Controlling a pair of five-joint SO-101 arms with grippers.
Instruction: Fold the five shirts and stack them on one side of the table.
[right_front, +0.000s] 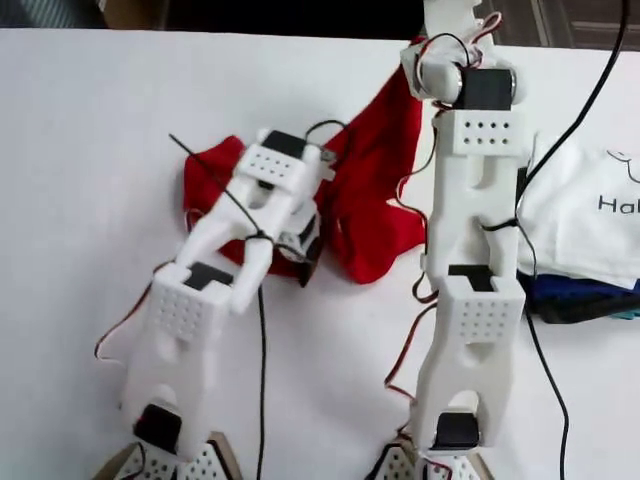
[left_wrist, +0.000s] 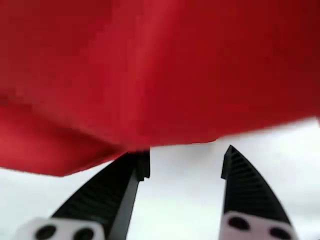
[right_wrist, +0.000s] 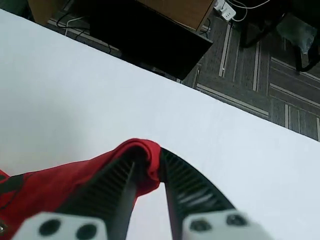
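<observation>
Your right gripper (right_wrist: 153, 159): clamped on a corner of the red shirt (right_wrist: 60, 185); your left gripper (left_wrist: 187, 151): jaws apart at the shirt's edge; white shirt (right_front: 585, 215): folded, lying apart from it.

Matt red cloth shirt (right_front: 370, 200), ribbed plastic fingers (right_wrist: 190, 185).

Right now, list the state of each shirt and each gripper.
red shirt: unfolded, crumpled, one corner pinched
white shirt: folded, lying on the dark blue shirt
dark blue shirt: under the white shirt, edge showing
left gripper: open, at the red shirt's edge
right gripper: shut on the red shirt
</observation>
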